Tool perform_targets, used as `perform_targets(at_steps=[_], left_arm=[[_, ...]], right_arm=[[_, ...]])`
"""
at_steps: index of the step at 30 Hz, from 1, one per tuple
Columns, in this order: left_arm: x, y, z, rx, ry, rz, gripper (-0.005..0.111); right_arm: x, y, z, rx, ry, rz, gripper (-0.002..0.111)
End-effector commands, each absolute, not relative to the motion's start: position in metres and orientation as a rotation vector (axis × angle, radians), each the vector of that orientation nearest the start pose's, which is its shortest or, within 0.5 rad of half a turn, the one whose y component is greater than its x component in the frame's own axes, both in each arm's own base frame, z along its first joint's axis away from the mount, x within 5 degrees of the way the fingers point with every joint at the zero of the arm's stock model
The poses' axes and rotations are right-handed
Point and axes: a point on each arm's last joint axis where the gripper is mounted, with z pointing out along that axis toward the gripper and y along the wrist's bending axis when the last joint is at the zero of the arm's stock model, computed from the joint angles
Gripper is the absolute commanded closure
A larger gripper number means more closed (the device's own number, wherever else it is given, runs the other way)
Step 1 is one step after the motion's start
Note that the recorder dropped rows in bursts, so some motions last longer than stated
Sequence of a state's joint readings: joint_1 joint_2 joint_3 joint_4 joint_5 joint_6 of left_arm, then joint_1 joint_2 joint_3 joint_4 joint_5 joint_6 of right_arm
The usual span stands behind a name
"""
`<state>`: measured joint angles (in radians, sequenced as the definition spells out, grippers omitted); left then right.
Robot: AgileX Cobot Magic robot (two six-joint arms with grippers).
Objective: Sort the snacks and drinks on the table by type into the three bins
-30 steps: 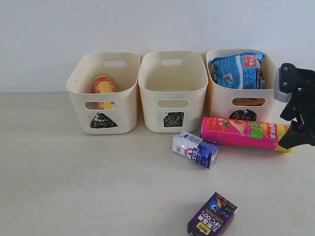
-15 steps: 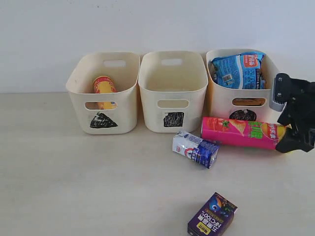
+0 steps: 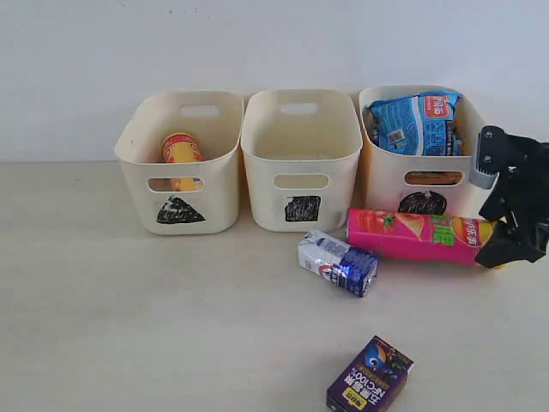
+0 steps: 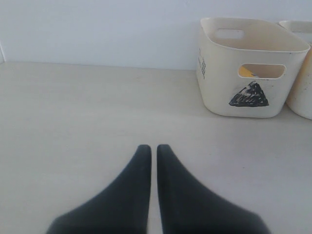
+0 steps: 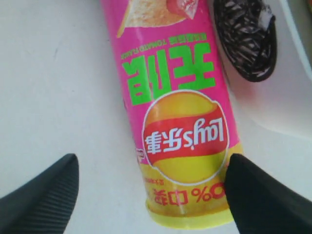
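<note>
Right claw: open, one finger on each side of the pink chip tube at its yellow end | tube: lying on the table, just before the circle-marked bin | left claw: closed, empty.

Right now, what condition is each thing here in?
Triangle bin, holds yellow tube.
Square bin, nothing visible inside.
Circle bin, holds blue packet.
Pink tube, lying on table.
White-and-blue carton, lying on table.
Purple carton, lying on table.
Left claw, shut, empty.
Right claw, open, straddling pink tube's end.
</note>
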<state>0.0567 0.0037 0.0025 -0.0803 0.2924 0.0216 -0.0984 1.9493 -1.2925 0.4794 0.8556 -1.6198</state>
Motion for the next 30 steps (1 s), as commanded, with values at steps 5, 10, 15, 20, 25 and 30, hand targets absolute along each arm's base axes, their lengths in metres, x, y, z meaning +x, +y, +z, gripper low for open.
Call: perform_targets(at_steps=[5,10,15,20,25,30], left_arm=[[0.055,0.001,0.187,-0.086,1.765,-0.027,0.103],[0.055,0.001,0.187,-0.086,1.765,-0.027,0.103],[0.055,0.001,0.187,-0.086,1.765,-0.027,0.103],[0.055,0.001,0.187,-0.086,1.765,-0.027,0.103],[0.055,0.001,0.187,-0.086,1.765,-0.027,0.103],[0.055,0.001,0.187,-0.086,1.765,-0.027,0.103]], right_arm=[[0.354,0.034,0.192,-1.744,2.260,0.367,0.037],[0.354,0.051,0.226,-1.703,2.122,0.191,0.036],[0.362,0.049,0.223,-1.597,2.183,0.088,0.035],[0.372,0.048,0.199,-1.550,2.254,0.099,0.028],[0.386,0.046,0.182,-1.503,2.238,0.020,0.028],[0.392,0.048,0.164,-1.542,2.222,0.013,0.028]])
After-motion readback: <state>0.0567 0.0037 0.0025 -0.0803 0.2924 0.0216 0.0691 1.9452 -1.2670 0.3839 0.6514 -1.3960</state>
